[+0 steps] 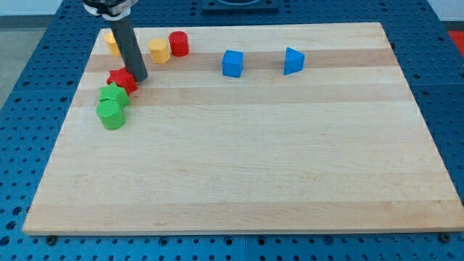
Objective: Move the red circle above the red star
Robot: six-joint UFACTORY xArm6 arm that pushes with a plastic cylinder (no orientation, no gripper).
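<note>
No containers here, just a pale wooden board (pixel 246 159) with lengthwise grain, sitting on a blue perforated table (pixel 29 43).

Arm: comes in at the view's top left, dark straight rod slightly tilted. My tip (pixel 139 78) is down on the board, touching or just beside the right edge of the red star (pixel 122 80). No jaws on this rig, rod only, so nothing to read as wide, narrow or holding.

Task things:
- red circle (pixel 179 43), a short cylinder, near the board's top edge, up and to the right of my tip, apart from it.
- red star sits lower left of the circle, close against the green cluster.

Other blocks:
- yellow block (pixel 159 51), roughly hexagonal, just left of the red circle, nearly touching.
- second yellow block (pixel 111 41), partly hidden behind the rod, shape can't tell.
- green star-like block (pixel 114 95) directly below the red star, touching.
- green cylinder (pixel 111 114) below that, touching it.
- blue cube (pixel 232 63) mid-top.
- blue wedge-like block (pixel 293 61) to its right, well apart.

Blocks look like matte plastic.
</note>
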